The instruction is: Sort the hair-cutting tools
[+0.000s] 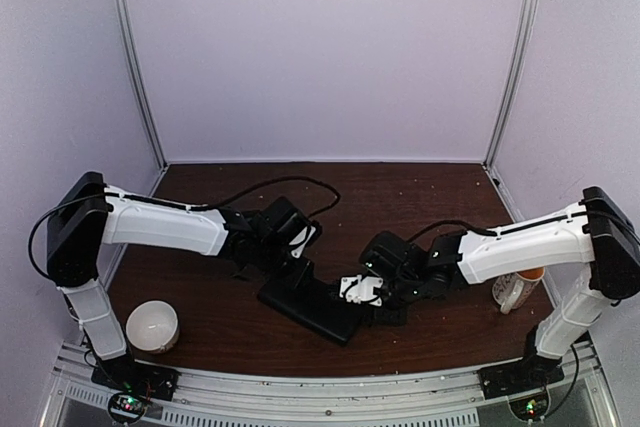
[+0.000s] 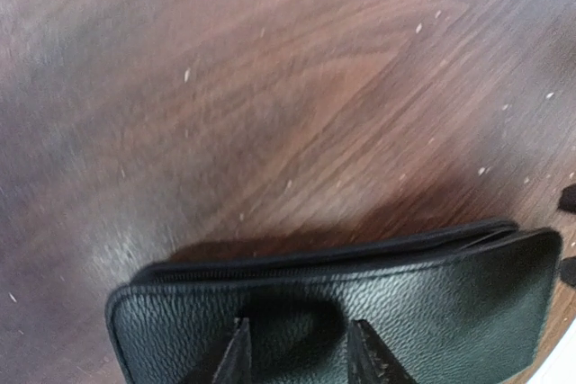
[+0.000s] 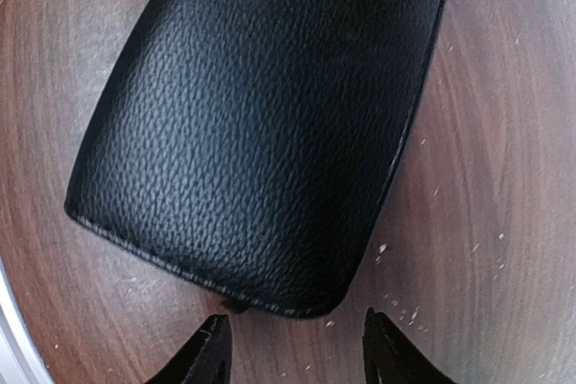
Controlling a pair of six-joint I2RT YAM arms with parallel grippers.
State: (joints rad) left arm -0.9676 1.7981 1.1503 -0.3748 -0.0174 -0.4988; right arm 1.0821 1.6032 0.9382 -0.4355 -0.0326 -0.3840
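Note:
The hair-cutting tools are out of view in all three views. A flat black case (image 1: pixel 318 312) lies on the brown table, and both grippers are at it. My left gripper (image 1: pixel 300 269) is open over the case's far-left end. In the left wrist view its fingertips (image 2: pixel 236 348) hover spread above the grained case top (image 2: pixel 432 308), just behind the closed zipper edge (image 2: pixel 315 264). My right gripper (image 1: pixel 354 292) is open at the case's near-right end. In the right wrist view its open jaws flank the rounded corner of the case (image 3: pixel 261 132), with bare wood showing below it.
A white bowl (image 1: pixel 152 326) sits at the near left by the left arm's base. A white mug (image 1: pixel 515 292) stands at the near right under the right arm. The wooden table (image 1: pixel 400 197) reaches back to white walls with metal posts.

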